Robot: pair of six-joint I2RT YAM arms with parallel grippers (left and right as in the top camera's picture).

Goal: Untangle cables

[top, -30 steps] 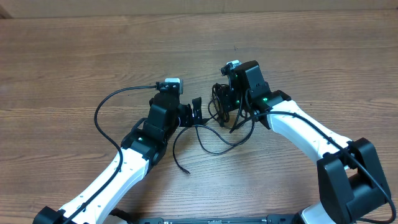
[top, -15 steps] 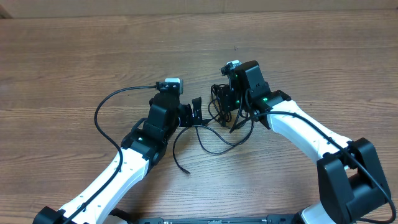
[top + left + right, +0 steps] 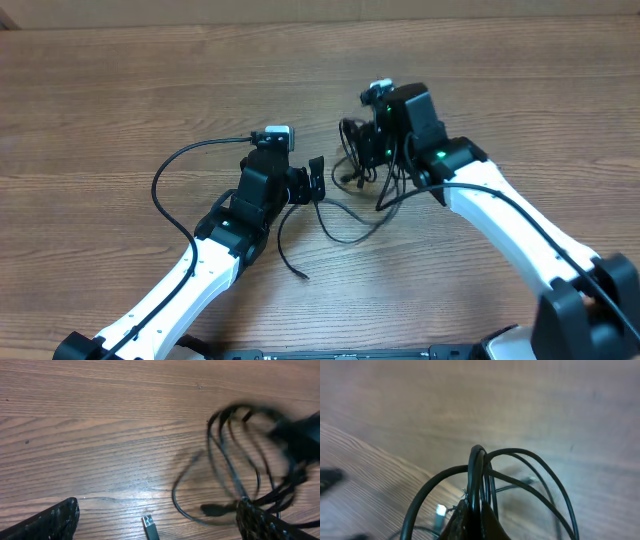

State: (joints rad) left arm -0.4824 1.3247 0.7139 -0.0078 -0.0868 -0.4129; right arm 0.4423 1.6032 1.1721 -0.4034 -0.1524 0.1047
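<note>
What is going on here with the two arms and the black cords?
Two robot arms are working on a tangle of cables on a wooden table. The right gripper is shut on a bunch of loops, which arch above it. The left gripper is wide open beside the tangle and holds nothing. Loose strands trail on the table between the arms.

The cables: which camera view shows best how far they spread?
The overhead view: it shows the whole cables, from clump to loose end. The left wrist view shows blurred loops; the right wrist view, only loops at the right end effector.
</note>
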